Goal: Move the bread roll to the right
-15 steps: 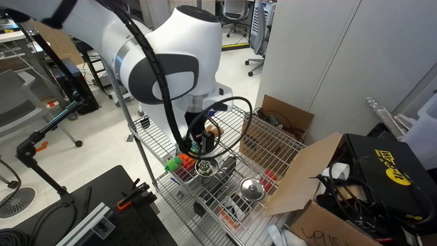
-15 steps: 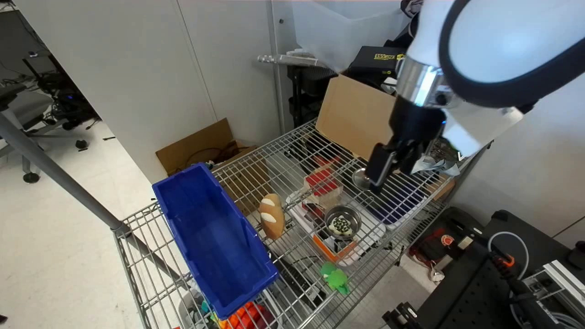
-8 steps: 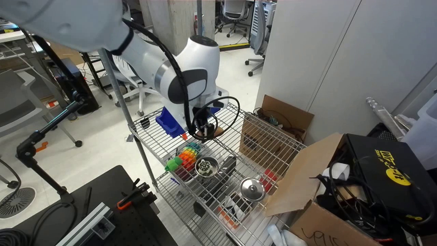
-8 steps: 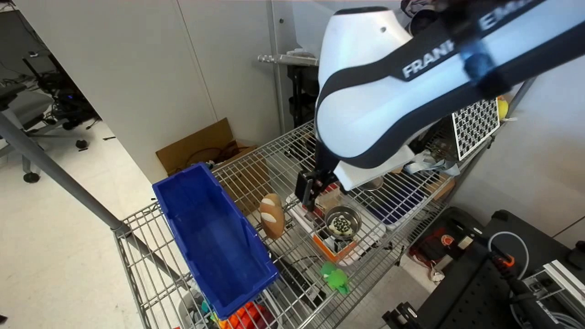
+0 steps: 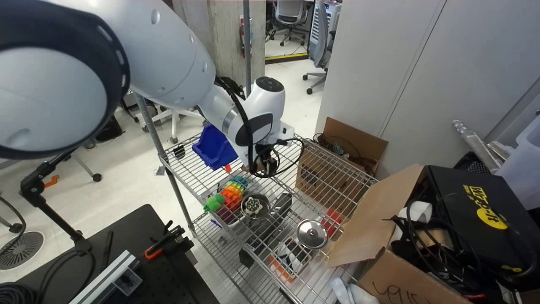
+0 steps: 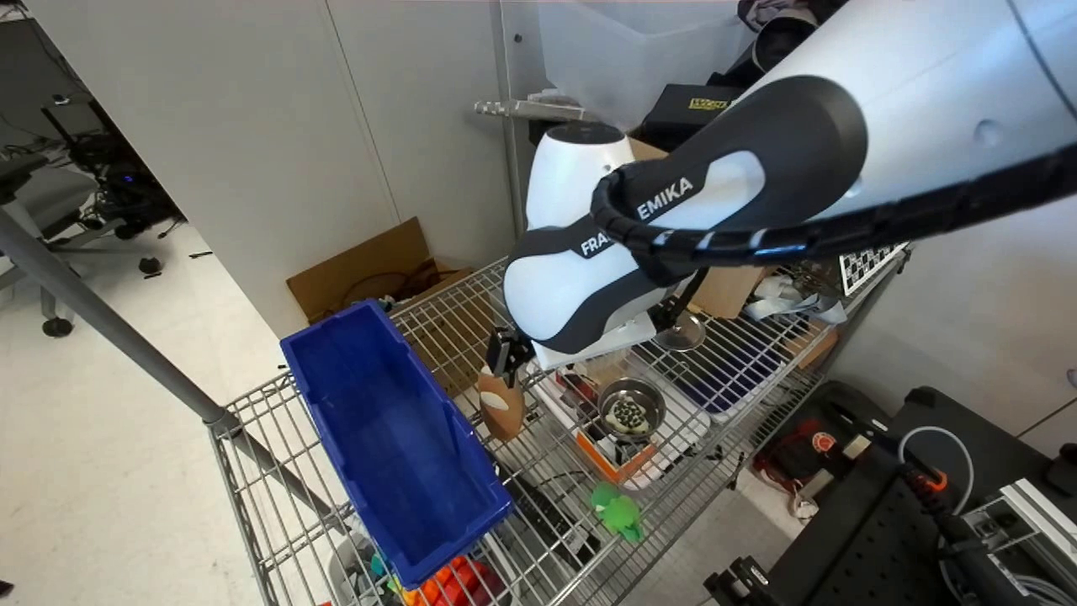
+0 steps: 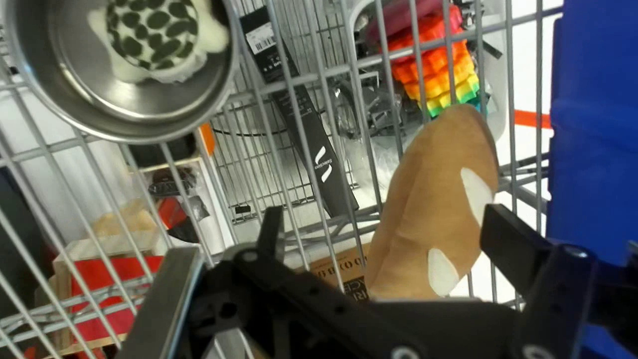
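The bread roll (image 6: 502, 412) is brown with pale slashes and lies on the wire shelf (image 7: 319, 76), beside the blue bin (image 6: 387, 429). In the wrist view the bread roll (image 7: 433, 199) lies between my fingers, nearer the right one. My gripper (image 7: 389, 234) is open, with a clear gap between the left finger and the roll. In an exterior view my gripper (image 6: 503, 355) is over the roll's far end and hides part of it. In an exterior view my gripper (image 5: 267, 166) hides most of the roll.
A metal pot (image 7: 149, 130) with a spotted turtle toy stands on the shelf on the side away from the bin. A round lid (image 5: 312, 234), a green toy (image 6: 618, 511) and an open cardboard box (image 5: 375, 228) are farther along. A grey post (image 6: 101, 316) rises at the shelf corner.
In the exterior views my arm has swung from farther along the shelf toward the bread roll, and the gripper has come over it. The roll, bin and pot have not moved.
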Tool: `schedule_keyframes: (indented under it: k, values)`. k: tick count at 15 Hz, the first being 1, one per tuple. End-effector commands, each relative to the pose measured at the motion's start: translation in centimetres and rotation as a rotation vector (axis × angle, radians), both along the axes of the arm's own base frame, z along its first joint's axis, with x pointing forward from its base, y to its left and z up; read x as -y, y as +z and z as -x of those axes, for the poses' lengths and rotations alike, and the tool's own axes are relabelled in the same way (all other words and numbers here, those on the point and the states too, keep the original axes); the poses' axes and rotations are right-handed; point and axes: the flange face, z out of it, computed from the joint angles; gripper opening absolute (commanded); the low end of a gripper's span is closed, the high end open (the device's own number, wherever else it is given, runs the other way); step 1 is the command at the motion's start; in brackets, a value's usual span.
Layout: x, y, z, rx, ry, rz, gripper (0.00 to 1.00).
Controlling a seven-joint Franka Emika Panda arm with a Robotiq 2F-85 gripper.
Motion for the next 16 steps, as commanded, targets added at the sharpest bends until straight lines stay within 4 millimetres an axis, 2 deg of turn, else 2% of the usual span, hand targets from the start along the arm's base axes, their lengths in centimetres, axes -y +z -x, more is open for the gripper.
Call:
schedule_keyframes:
  k: [1,4,5,6,8,12,14,16]
  values:
    - [-1.9,-1.4,-2.2,0.046,-0.059,-0.069,1.00]
    - [-3.0,-2.7,-2.8,0.060,-0.080,-0.102,1.00]
    - [-3.4,-3.1,-3.0,0.056,-0.080,-0.112,0.94]
    - [-3.7,-3.6,-3.1,0.054,-0.085,-0.119,0.72]
    - [-3.8,-4.7,-3.3,0.046,-0.093,-0.118,0.68]
    - [-3.7,-6.2,-3.7,0.023,-0.114,-0.123,0.37]
    - [-3.8,-5.7,-3.9,0.027,-0.115,-0.146,0.23]
    - [-4.2,-3.2,-4.2,0.057,-0.111,-0.175,0.10]
